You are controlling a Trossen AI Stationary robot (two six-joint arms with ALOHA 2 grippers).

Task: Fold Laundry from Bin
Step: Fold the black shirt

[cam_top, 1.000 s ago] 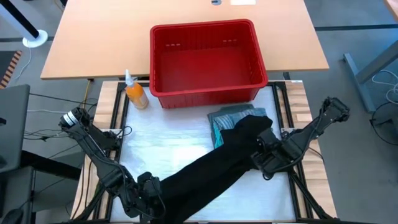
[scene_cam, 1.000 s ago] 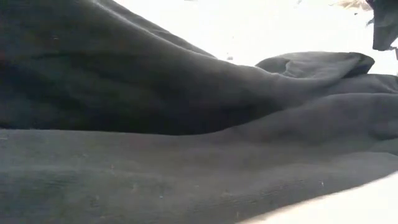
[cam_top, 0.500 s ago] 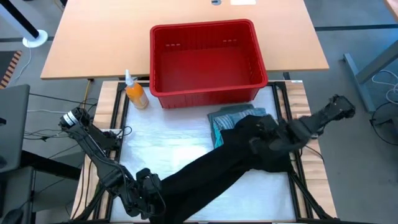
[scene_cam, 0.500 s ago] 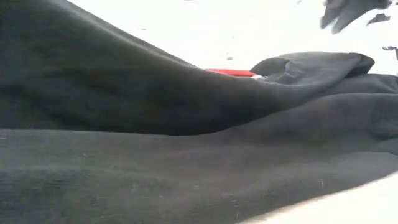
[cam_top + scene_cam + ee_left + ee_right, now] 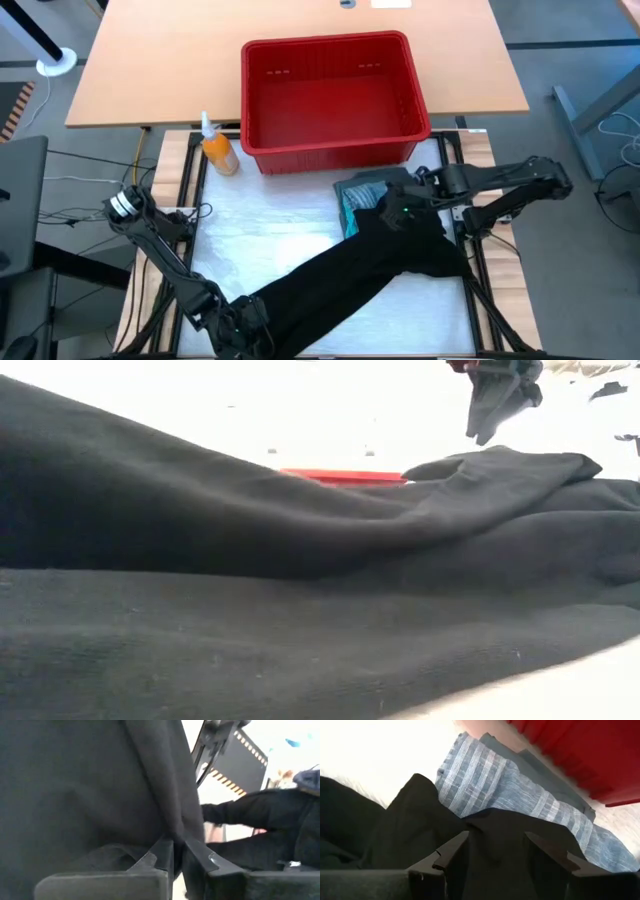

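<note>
The right gripper (image 5: pixel 400 203) is hovering over the far end of the black garment (image 5: pixel 350 275), beside the folded pile; its fingers (image 5: pixel 451 854) are standing apart with nothing between them, the cloth lying below the tips. The left gripper (image 5: pixel 243 322) is sitting at the near edge of the table (image 5: pixel 260 235), its fingers (image 5: pixel 159 857) pinched together on a fold of the black garment. The bin (image 5: pixel 335 95) is standing at the far side of the table, a red plastic basket with slotted walls and a thick rim; nothing is showing inside it. The black garment is lying in a long diagonal band from the left gripper up to the pile, soft and matt, rumpled into low ridges in the low view. The pile (image 5: pixel 378 190) is resting just in front of the bin: a blue-grey striped shirt (image 5: pixel 520 802) on top and a turquoise edge (image 5: pixel 349 212) showing beneath, partly covered by the black cloth. An orange bottle (image 5: pixel 217 150) is standing left of the bin.
</note>
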